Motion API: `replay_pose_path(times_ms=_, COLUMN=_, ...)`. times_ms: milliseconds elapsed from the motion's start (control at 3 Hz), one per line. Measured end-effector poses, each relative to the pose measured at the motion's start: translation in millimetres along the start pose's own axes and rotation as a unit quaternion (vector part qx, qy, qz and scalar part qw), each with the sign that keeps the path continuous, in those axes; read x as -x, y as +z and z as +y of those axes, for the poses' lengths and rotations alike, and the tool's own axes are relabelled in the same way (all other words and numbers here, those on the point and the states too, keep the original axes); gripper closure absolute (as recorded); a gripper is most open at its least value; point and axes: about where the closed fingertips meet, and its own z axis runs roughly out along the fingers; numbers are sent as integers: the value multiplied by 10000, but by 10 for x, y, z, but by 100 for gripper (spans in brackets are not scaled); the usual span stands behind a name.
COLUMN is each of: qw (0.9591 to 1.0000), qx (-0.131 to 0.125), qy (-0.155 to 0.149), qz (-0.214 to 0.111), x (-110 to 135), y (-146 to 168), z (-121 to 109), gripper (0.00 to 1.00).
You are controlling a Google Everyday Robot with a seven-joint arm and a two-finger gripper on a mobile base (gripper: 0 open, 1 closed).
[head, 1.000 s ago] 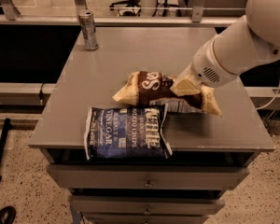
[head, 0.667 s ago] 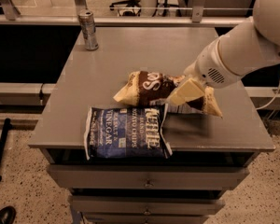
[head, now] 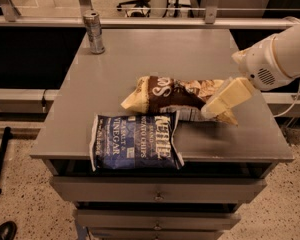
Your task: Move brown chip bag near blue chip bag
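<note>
Lying mid-bench (head: pixel 155 49): brown chip bag (head: pixel 170 94), lower edge touching blue chip bag (head: pixel 135 141), which overhangs the front edge. Gripper (head: pixel 225 100) at the brown chip bag's right end, near the right edge; fully open. Silver can (head: pixel 94 31) upright at back-left corner, well apart.

The flat grey metal tabletop (head: pixel 165 54) carries three things. A silver drink can (head: pixel 94 31) stands upright near its far left corner, well apart from the rest. A crinkly brown chip bag with tan ends (head: pixel 175 96) lies lengthwise across the middle. Just in front of it, a flat dark navy blue chip bag (head: pixel 135 141) lies at the front edge, its far right corner meeting the brown bag. The cream gripper (head: pixel 212 110) is at the brown bag's right end.
</note>
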Motion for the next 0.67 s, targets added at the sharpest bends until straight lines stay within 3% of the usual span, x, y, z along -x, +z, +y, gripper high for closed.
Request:
replay_pose_path(times_ms=333, qw=9984, qx=234, qy=-315, qz=-408, x=-160, y=-217, z=-319, gripper=0)
replay_pose_path(times_ms=667, qw=9921, qx=206, qy=-1057, qz=-637, x=-229, y=-607, z=-615, gripper=0)
